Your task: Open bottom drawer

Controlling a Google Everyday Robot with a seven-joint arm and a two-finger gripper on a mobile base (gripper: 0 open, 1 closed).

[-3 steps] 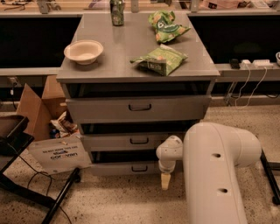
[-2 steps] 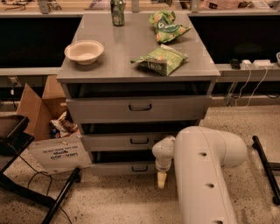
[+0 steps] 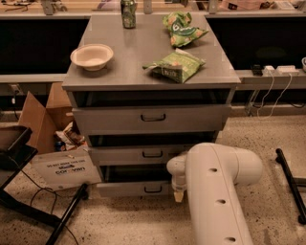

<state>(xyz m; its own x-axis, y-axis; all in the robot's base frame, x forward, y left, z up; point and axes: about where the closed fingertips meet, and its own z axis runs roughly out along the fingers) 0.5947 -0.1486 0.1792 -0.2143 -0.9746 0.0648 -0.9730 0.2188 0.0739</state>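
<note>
A mobile robot's white arm reaches down in front of a grey three-drawer cabinet on a speckled floor, its gripper hanging at the right end of the bottom drawer, just right of that drawer's small dark loop handle. Whether the gripper is clenched or released cannot be told from this angle. The bottom drawer sits lowest in the stack, just above the floor, beneath the middle drawer and the top drawer, with a dark gap above its front. On the cabinet top rest a pale bowl at the left, two green snack bags and a can at the far edge. A cardboard box stands left of the cabinet.
</note>
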